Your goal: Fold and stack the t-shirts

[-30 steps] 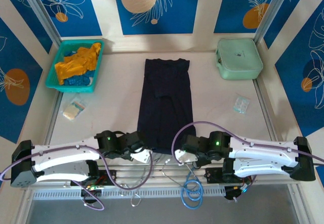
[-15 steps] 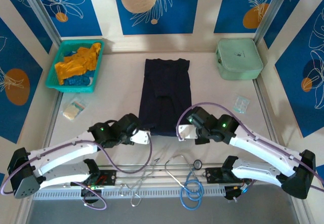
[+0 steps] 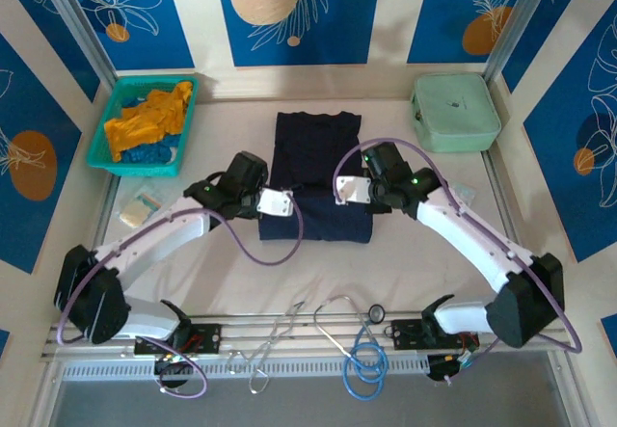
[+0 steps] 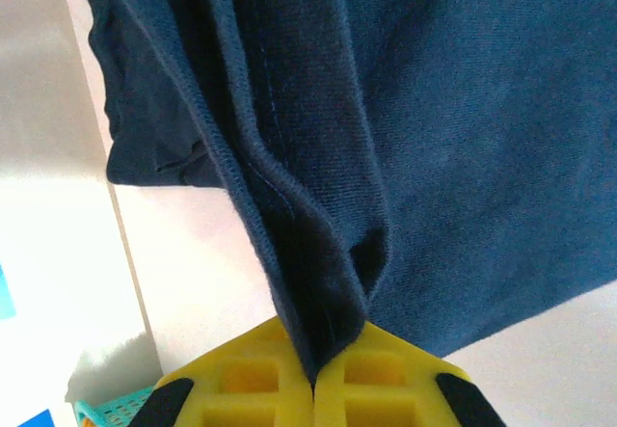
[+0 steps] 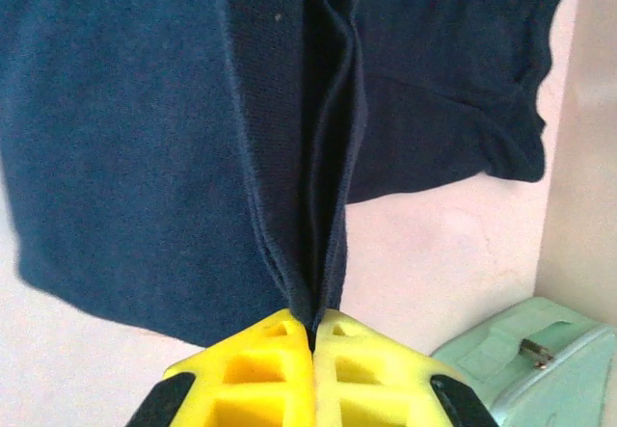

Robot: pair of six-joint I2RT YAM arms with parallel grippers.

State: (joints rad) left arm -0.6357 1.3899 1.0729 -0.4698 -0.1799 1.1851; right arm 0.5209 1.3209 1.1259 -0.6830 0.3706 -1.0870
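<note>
Clamped tight, the left gripper (image 3: 281, 203) pinches the navy t-shirt (image 3: 318, 147), its yellow pads (image 4: 260, 388) squeezing a ridge of stitched hem. The right gripper (image 3: 347, 192) bites the opposite side of that shirt just as firmly, with cloth pleated between its pads (image 5: 366, 379). Both sit over the shirt's near half in the middle of the table (image 3: 405, 273), one toward each edge. On my side of the grippers the cloth doubles into a fold; beyond them it lies flat, reaching toward the back wall. Farther off, back left, a teal basket (image 3: 104, 128) holds a crumpled mustard-orange t-shirt (image 3: 145, 119) on top of a bright blue t-shirt (image 3: 149, 155). Back right sits a mint-green case (image 3: 455, 111).
</note>
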